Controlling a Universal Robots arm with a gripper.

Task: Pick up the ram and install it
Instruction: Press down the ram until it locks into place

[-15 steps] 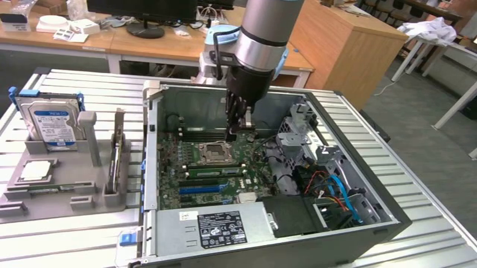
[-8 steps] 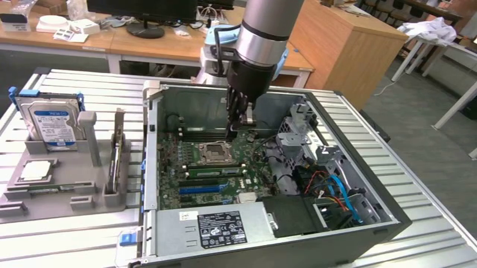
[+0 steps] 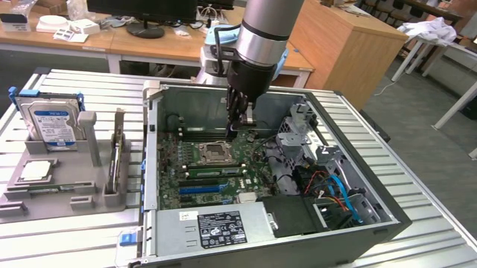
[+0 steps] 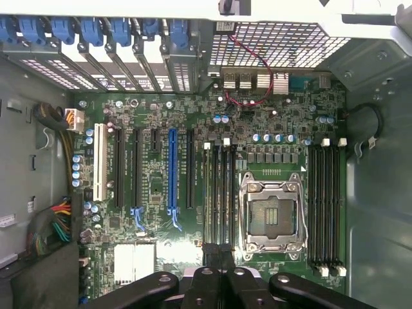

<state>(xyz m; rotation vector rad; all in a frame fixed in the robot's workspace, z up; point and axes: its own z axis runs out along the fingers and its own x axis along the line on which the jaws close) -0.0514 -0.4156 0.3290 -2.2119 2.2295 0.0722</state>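
End effector over the motherboard
Fingers clenched, nothing visibly held; ram upright in the worktop rack, well apart

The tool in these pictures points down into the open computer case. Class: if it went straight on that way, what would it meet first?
Most likely the motherboard, at the memory slots beside the CPU socket. The tool is shut and hangs just above them. Exact depth is unclear.
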